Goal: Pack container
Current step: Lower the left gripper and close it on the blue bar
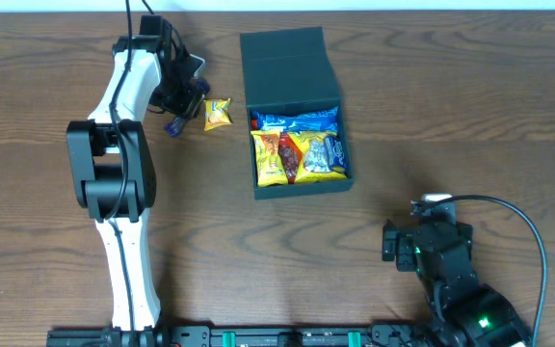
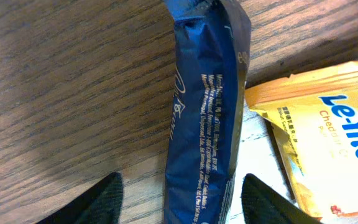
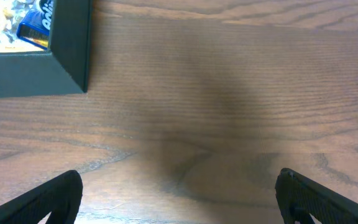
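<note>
Straddling the blue snack packet (image 2: 204, 124) with fingers (image 2: 101, 202) spread and clear, the left gripper (image 2: 184, 186) should pinch this probably light, crinkly, slippery pouch mid-length between them; the right gripper (image 3: 179, 193) gapes empty.

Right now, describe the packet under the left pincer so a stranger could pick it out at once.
Start at the dark green container and look to its left, where two packets lie loose. The one you want is the dark blue packet, long and narrow, between the open fingers of the left pincer. Its neighbour, the yellow-orange packet, is wider and sits nearer the container.
</note>
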Robot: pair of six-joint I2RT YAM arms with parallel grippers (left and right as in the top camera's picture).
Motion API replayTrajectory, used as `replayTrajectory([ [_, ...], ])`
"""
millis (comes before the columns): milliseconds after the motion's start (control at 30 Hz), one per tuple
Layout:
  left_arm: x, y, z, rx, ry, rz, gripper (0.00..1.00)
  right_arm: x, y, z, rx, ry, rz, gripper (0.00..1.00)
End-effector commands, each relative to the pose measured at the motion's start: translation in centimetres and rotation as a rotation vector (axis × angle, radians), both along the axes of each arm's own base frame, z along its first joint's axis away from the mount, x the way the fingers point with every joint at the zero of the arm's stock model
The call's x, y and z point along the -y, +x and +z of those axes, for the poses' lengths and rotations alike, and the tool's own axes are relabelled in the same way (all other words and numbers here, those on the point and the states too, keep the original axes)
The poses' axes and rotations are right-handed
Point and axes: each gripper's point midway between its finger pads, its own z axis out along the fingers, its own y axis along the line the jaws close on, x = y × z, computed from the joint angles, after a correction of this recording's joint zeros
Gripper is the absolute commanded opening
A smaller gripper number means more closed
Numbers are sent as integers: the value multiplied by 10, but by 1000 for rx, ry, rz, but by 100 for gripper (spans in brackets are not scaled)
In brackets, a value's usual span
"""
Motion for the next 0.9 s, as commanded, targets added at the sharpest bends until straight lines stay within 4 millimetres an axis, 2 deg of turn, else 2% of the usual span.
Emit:
replayTrajectory([
  [0,0,3,-3,-1,-4,2,55,4,0,-1,2,3,-28,99],
  [133,0,3,-3,-1,-4,2,37,4,0,-1,2,3,-28,99],
  [300,1,3,-3,-1,-4,1,27,4,0,-1,2,3,-28,99],
  [867,8,0,-3,-13,-6,7,26,4,0,-1,2,3,-28,99],
])
